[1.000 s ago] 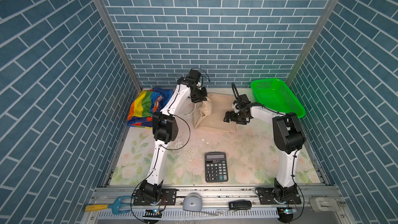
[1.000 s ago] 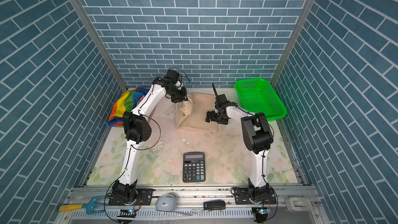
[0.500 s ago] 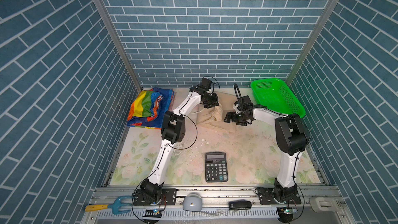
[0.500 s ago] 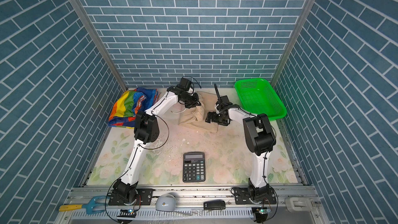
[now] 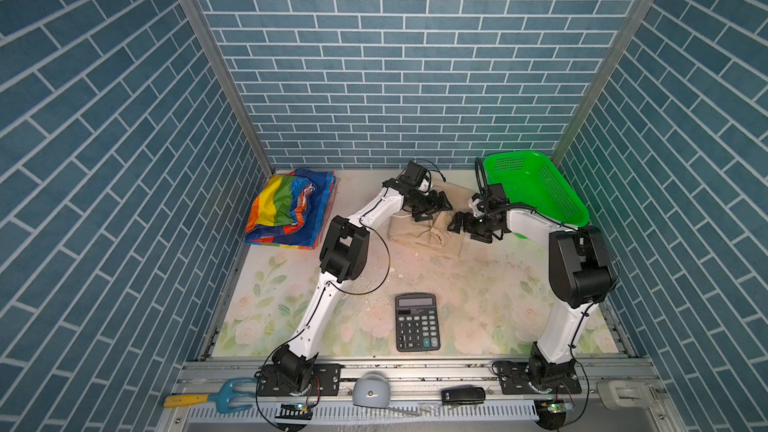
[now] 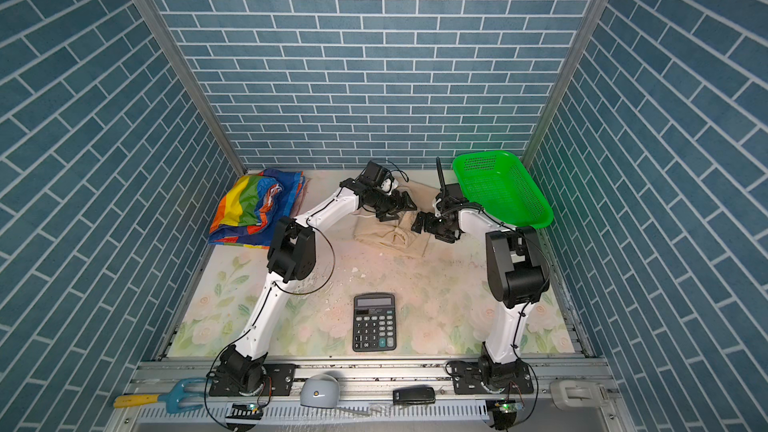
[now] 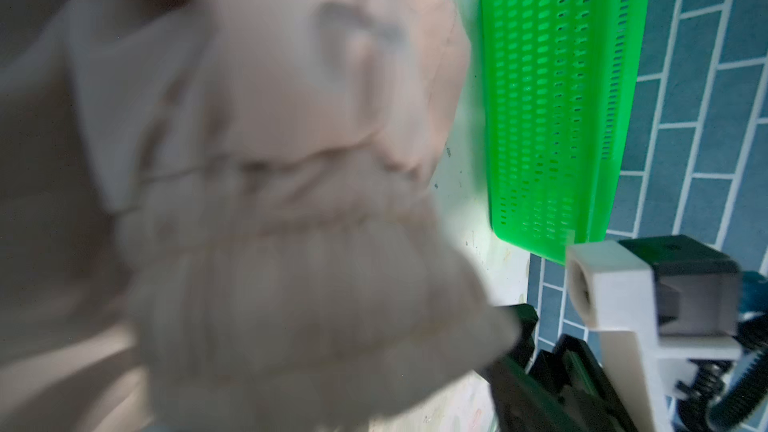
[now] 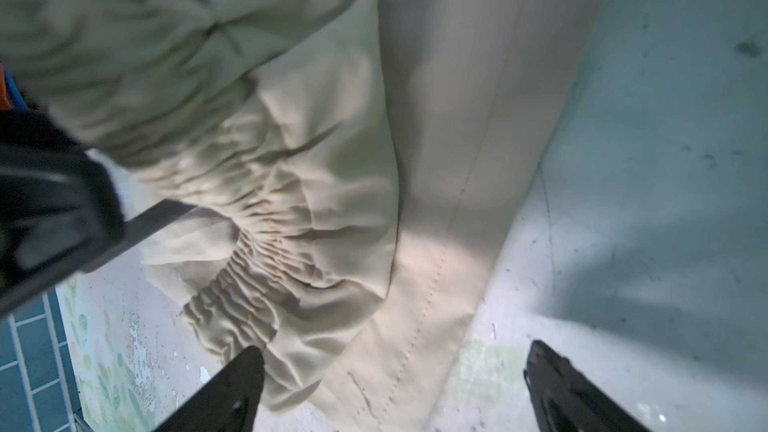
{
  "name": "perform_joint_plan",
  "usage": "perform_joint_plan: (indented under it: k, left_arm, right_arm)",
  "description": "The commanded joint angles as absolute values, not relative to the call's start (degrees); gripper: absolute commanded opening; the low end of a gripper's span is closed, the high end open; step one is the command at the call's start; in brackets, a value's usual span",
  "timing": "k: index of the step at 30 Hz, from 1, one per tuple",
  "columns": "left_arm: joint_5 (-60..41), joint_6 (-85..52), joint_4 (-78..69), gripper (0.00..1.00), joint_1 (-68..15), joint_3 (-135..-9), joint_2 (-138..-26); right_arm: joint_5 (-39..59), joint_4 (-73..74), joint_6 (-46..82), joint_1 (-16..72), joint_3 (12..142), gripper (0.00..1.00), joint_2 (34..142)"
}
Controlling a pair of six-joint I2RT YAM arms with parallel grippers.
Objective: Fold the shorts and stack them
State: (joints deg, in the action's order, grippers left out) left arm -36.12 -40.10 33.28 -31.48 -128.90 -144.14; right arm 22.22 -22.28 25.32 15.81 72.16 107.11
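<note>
The beige shorts [image 5: 428,236] lie bunched at the back middle of the table in both top views, gathered waist toward the front. My left gripper [image 5: 434,206] hovers above their middle with its fingers spread, open. In the left wrist view blurred beige cloth [image 7: 270,243] fills most of the frame. My right gripper [image 8: 395,367] is open and straddles the shorts' hemmed edge [image 8: 419,305] without pinching it. The rainbow-striped shorts [image 5: 286,209] lie folded at the back left, a pinkish edge [image 5: 333,201] showing beneath them.
A green mesh basket [image 5: 536,197] stands tilted at the back right, close behind my right arm. A black calculator [image 5: 417,322] lies front centre. Blue brick walls [image 5: 124,160] close in three sides. A blue hand fork [image 5: 216,396] and small devices rest on the front rail.
My left gripper carried a fold of the beige shorts rightward over the rest, then opened and let it go. The right gripper stayed open and moved a little to the right.
</note>
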Motion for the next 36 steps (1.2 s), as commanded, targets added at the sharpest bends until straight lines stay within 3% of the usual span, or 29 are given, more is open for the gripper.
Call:
perform_joint_plan:
  k: [1,6,11,15,19,22,28,36]
  left_arm:
    - [-36.3,-34.6,35.9,1.0,-30.7,-127.7,-137.7]
    - [-31.3,-30.2,35.9,1.0,-26.4,-122.8,-125.7]
    - [-30.2,-30.6,30.3,1.0,-20.3,-111.3,-117.0]
    - [-30.8,-30.6,26.5,1.0,-19.1,-102.6,-114.0]
    - [-31.9,-33.9,20.4,1.0,-19.1,-95.8,-113.2]
    - [-32.9,-35.6,16.8,1.0,-19.3,-92.5,-113.3]
    - [-34.1,-35.8,15.4,1.0,-20.9,-92.0,-116.5]
    - [-33.7,-33.8,20.1,1.0,-23.8,-101.6,-125.1]
  right_arm:
    - [21.5,-23.8,26.5,14.9,71.4,0.98,102.5]
    - [16.6,-26.4,26.2,15.0,75.0,0.98,101.5]
    - [8.8,-32.1,23.1,18.5,86.4,0.98,108.1]
    - [-4.1,-39.3,17.4,23.8,101.2,0.99,116.6]
    - [-12.3,-50.1,14.2,25.1,120.8,0.98,131.7]
    - [-14.2,-53.6,11.7,25.0,127.9,0.99,137.7]
    - [-15.4,-48.5,10.1,22.2,116.0,0.98,131.6]
    - [-10.7,-39.6,9.2,19.4,98.0,0.98,122.1]
